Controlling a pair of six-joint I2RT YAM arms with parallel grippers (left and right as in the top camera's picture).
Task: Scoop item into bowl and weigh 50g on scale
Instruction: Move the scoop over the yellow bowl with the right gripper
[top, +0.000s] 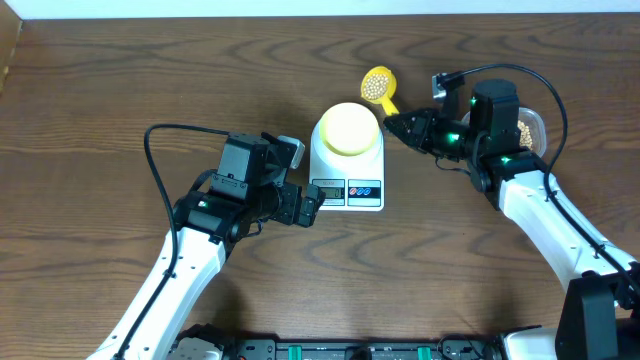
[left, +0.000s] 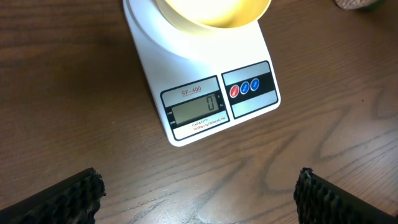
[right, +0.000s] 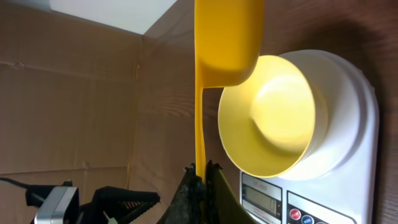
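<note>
While clamping scoop (right: 227, 43) of beans (top: 377, 83) in right gripper (top: 391, 120) with left gripper (top: 303, 180) agape, yet to fill empty bowl (top: 349, 128) on scale (top: 322, 160)

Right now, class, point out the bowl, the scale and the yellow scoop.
bowl (top: 350, 128): overhead view, centre of its inside.
scale (left: 189, 62): left wrist view, bare white top face.
scoop (right: 227, 37): right wrist view, outside of its cup.
</note>
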